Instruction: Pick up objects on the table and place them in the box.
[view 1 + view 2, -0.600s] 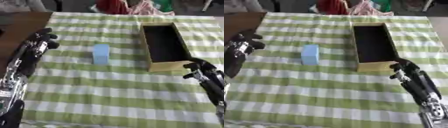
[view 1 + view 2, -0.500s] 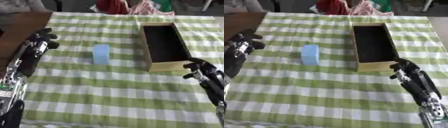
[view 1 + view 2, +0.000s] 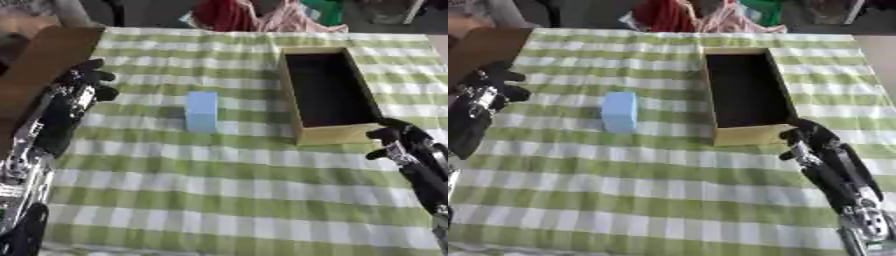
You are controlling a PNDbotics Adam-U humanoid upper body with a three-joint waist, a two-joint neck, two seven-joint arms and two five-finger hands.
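The robot's left hand [image 3: 86, 82] sits over the left edge of the table [image 3: 227, 200], its fingers open and holding nothing. To its right, separated from it by a strip of bare checked cloth, lies a single light blue block [image 3: 201, 111], a plain rectangular piece with no readable label or writing on it. It rests flat on the green-and-white checked tablecloth [image 3: 649, 180], well apart from both hands.

The right hand [image 3: 807, 141] is at the right side of the table, just beside the near right corner of the box [image 3: 294, 105], its fingers open and empty; whether it touches the box wall cannot be told. There is one box: a long, open, tan-walled tray with a dark inside, lying lengthwise away from the robot, to the right of the block. Nothing can be made out inside it, and no print shows on its walls.

Between block and box runs an open lane of cloth. The whole near half of the table is bare cloth, giving both arms wide room. At the far edge, red, pink and green fabric [image 3: 254, 15] lies beyond the table, and a brown surface [image 3: 44, 55] shows past the left edge.
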